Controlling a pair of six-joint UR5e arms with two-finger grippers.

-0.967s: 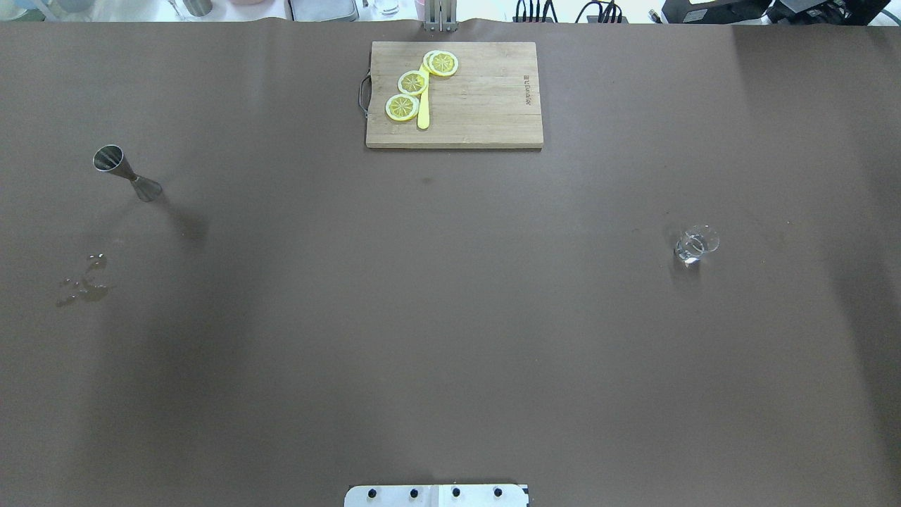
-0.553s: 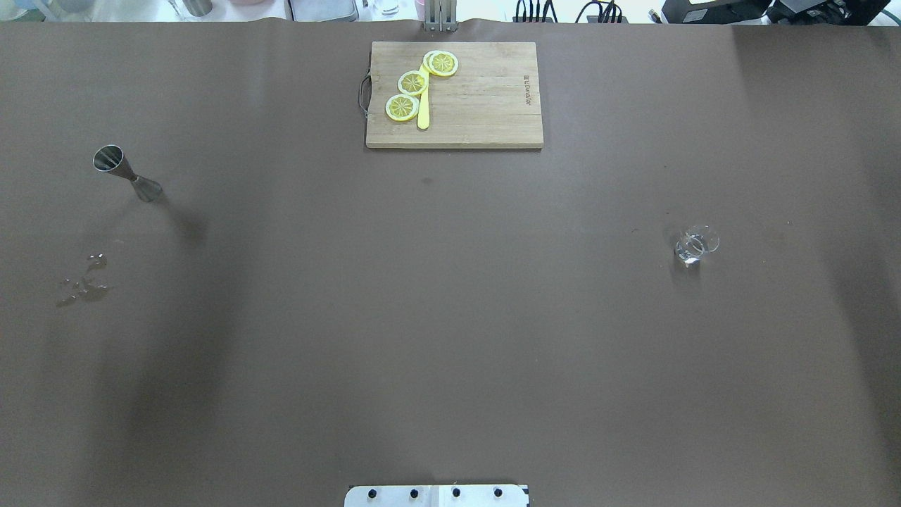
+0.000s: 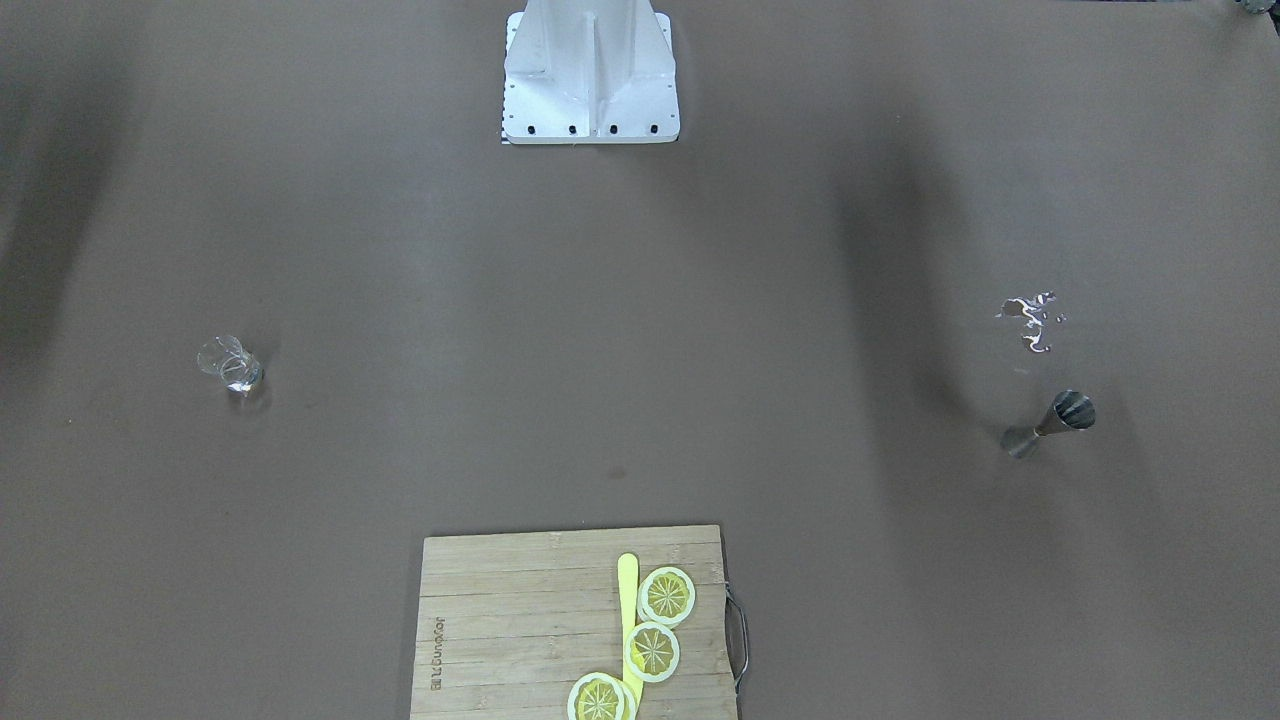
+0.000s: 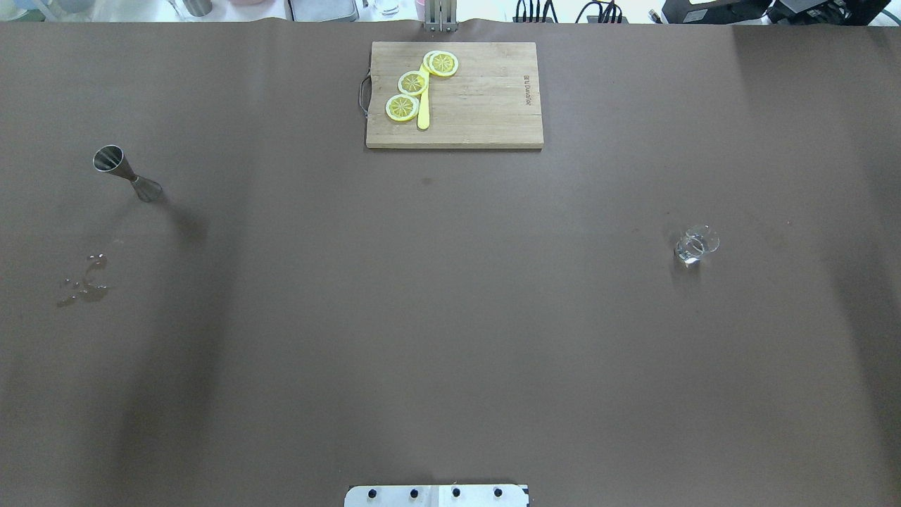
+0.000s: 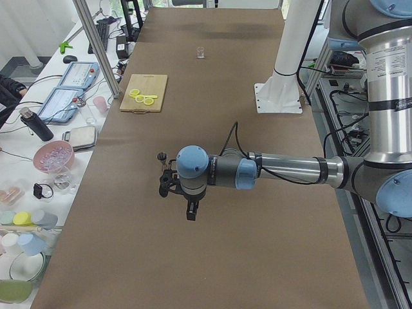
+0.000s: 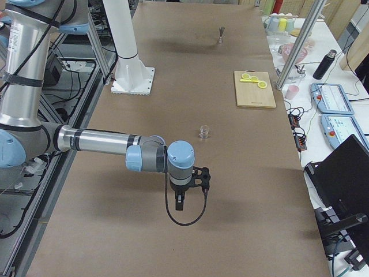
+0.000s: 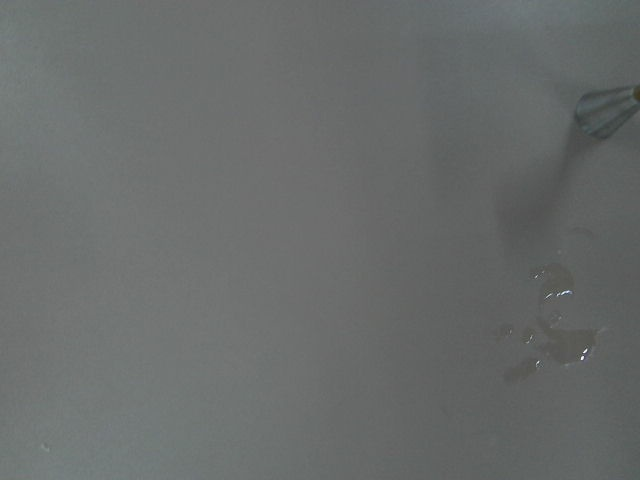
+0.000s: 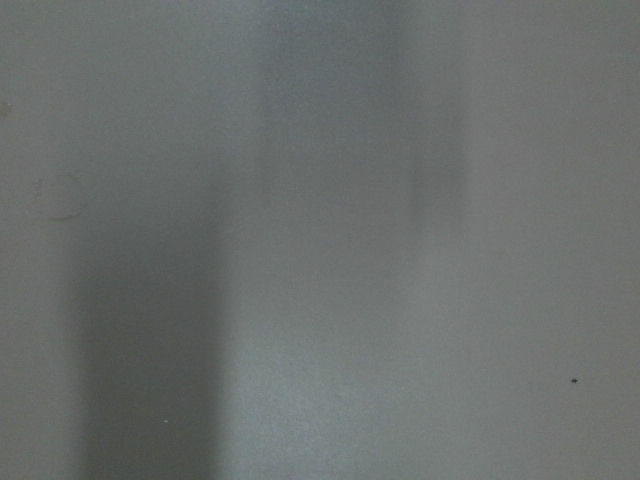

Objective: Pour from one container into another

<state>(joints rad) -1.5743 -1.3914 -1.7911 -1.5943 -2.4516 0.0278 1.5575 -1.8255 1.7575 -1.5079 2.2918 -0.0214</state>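
Note:
A steel jigger (image 4: 127, 174) stands at the table's left side, also seen in the front view as the jigger (image 3: 1050, 425) and at the left wrist view's upper right edge as the jigger (image 7: 605, 108). A small clear glass (image 4: 695, 245) with a little liquid stands at the right side. Neither arm shows in the overhead or front view. My left gripper (image 5: 191, 212) hangs high over the table near the jigger (image 5: 161, 156). My right gripper (image 6: 180, 202) hangs on the near side of the glass (image 6: 204, 132). Whether either is open or shut, I cannot tell.
A small puddle of spilled drops (image 4: 84, 282) lies in front of the jigger. A wooden cutting board (image 4: 486, 105) with lemon slices (image 4: 412, 83) and a yellow knife sits at the far middle edge. The robot's white base plate (image 3: 590, 110) is at the near edge.
The jigger, the glass and the board have not moved. Only the soft arm shadows on the table have drifted a little.

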